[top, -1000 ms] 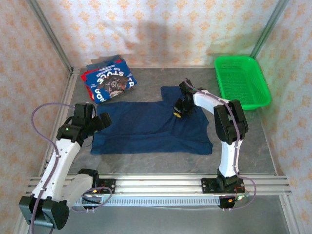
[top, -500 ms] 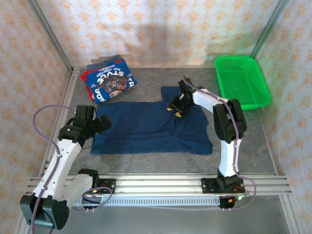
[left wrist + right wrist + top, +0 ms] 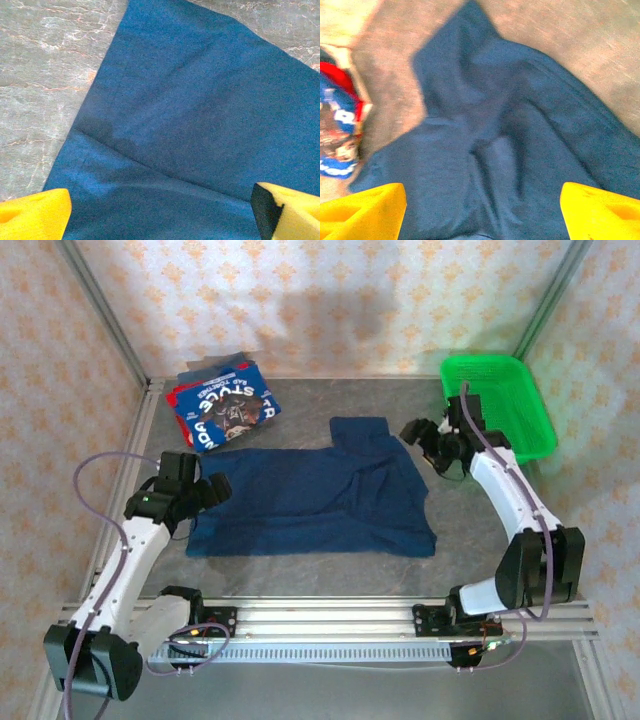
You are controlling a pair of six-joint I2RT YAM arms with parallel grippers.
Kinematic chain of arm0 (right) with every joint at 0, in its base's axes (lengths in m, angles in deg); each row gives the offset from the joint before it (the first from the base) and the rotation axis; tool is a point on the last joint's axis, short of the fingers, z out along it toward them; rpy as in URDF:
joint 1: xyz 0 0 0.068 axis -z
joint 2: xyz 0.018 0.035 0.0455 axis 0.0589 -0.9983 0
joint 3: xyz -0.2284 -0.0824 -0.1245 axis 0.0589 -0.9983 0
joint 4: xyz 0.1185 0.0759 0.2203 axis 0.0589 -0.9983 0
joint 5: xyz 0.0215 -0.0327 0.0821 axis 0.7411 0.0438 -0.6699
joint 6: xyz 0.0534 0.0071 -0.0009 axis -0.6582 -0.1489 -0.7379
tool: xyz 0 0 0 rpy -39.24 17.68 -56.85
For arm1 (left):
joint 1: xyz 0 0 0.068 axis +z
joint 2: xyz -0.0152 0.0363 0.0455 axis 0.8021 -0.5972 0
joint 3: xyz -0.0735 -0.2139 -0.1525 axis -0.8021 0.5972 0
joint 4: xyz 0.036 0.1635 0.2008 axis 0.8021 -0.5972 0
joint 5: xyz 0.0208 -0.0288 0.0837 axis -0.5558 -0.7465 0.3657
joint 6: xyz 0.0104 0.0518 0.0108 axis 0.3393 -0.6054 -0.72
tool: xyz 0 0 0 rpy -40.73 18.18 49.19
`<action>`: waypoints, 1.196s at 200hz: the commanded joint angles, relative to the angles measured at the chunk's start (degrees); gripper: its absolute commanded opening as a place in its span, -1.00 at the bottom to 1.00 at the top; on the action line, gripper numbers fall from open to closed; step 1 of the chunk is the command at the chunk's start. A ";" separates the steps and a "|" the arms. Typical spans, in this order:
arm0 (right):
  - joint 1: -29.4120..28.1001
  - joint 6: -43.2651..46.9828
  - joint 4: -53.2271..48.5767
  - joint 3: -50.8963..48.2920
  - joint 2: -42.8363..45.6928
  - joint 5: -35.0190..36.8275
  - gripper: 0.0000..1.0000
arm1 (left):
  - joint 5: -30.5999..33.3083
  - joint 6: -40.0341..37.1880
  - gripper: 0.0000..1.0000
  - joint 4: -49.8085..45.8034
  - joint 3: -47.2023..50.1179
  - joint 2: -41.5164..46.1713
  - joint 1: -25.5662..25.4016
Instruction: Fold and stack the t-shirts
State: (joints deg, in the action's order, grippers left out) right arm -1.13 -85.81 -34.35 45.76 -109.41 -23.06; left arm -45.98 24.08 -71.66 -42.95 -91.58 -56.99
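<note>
Finished stock: folded blue and red cloth t-shirts with white lettering and a cartoon print [image 3: 222,405] lie as a pile in the far-left corner of the grey marbled tabletop [image 3: 480,530]. Treat these as done.

Work in hand: the dark navy short-sleeved cloth t-shirt [image 3: 310,500] lies spread over the middle of the tabletop, right beside the pile. One flap projects toward the far edge, and soft ridges run through the cloth on its right half (clearest in the right wrist view [image 3: 485,145]).

Left claw: the left claw [image 3: 210,488] sits at the shirt's left edge. In the left wrist view [image 3: 160,215] its yellow pads [image 3: 35,215] stand wide apart, with nothing gripped and cloth lying flat below them.

Right claw: the right claw [image 3: 422,438] hangs just off the shirt's far-right corner, near the green plastic mesh basket [image 3: 500,360]. Its jaws are spread wide and hold nothing [image 3: 480,210].

Progress: you should judge the task as partly complete. The pile exists, but the navy shirt is neither fully folded nor stacked.

Remaining steps: smooth the ridges, fold the navy shirt down to about the outline of the pile, then carry it to the far-left corner and set it on top.

Caution: loose cloth may unfold in transit, so take a grip through all layers.
</note>
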 commanded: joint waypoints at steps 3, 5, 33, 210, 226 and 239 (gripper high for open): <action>-0.40 -2.14 3.01 -6.54 -1.36 -3.19 0.61 | -1.56 1.15 0.87 2.27 -0.18 -3.67 0.06; -0.41 -2.54 3.87 -7.01 -1.59 -3.93 0.60 | -1.53 1.15 0.87 2.29 -0.12 -4.07 0.06; -2.62 -6.42 12.88 -11.49 -5.36 -8.96 0.57 | -1.65 4.32 0.79 2.58 0.44 -10.15 0.06; -6.03 -6.59 -12.51 -20.13 -2.77 16.04 0.45 | -4.58 13.90 0.40 0.41 13.45 -19.93 -4.06; -6.03 -6.04 -10.09 -17.98 -1.47 14.47 0.46 | -5.01 13.18 0.45 -1.08 10.20 -18.69 -4.15; -5.93 -4.23 -8.89 -14.44 -0.71 13.19 0.47 | -5.34 12.33 0.53 -2.89 5.76 -17.42 -4.13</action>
State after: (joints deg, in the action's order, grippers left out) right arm -7.34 -91.80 -44.43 26.44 -112.77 -11.37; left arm -49.80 36.10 -69.50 -32.46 -110.55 -60.49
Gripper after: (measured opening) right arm 0.731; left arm 0.737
